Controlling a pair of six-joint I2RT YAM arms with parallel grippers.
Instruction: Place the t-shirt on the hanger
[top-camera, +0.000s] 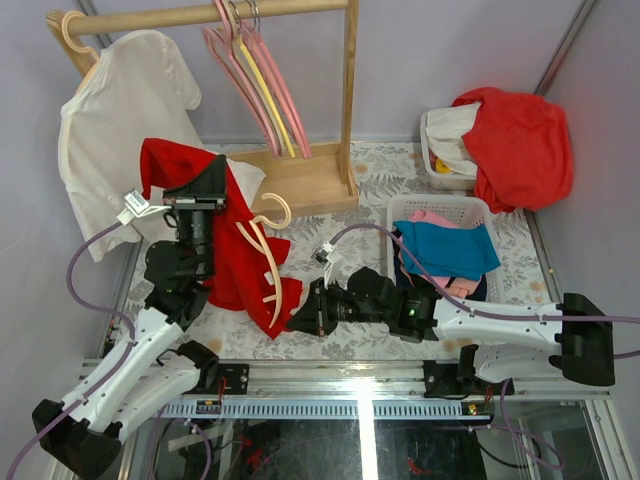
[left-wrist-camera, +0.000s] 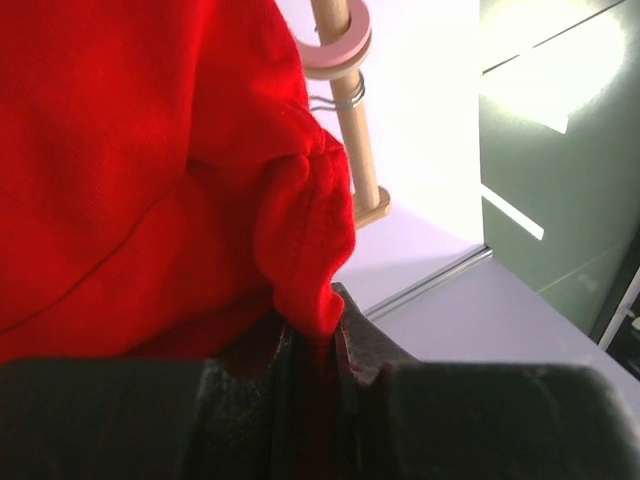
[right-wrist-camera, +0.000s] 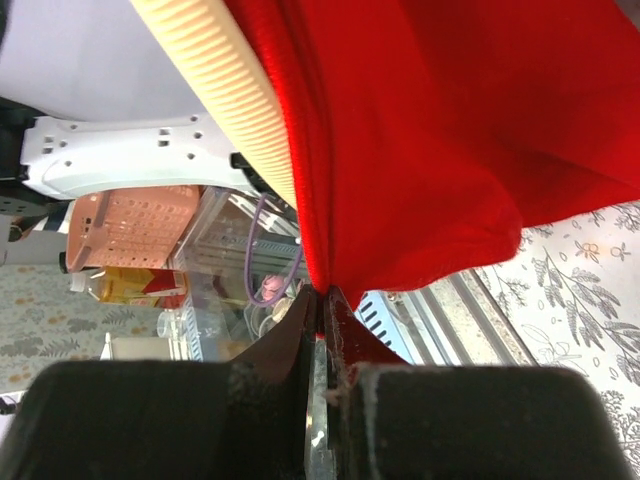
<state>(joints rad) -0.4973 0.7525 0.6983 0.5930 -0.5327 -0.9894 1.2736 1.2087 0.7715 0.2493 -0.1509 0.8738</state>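
The left claw and right claw pinched the bright red cloth t-shirt, to stretch it over the pale plastic hanger

Wrist cam: the right gripper is pinching a fold of the red t-shirt, jaws closed on the cloth, which is fanning out above them. The cream ribbed hanger is running diagonally from top left down behind the shirt's edge. A white arm segment and an orange perforated basket are sitting behind at left, with the floral table cover showing at right.
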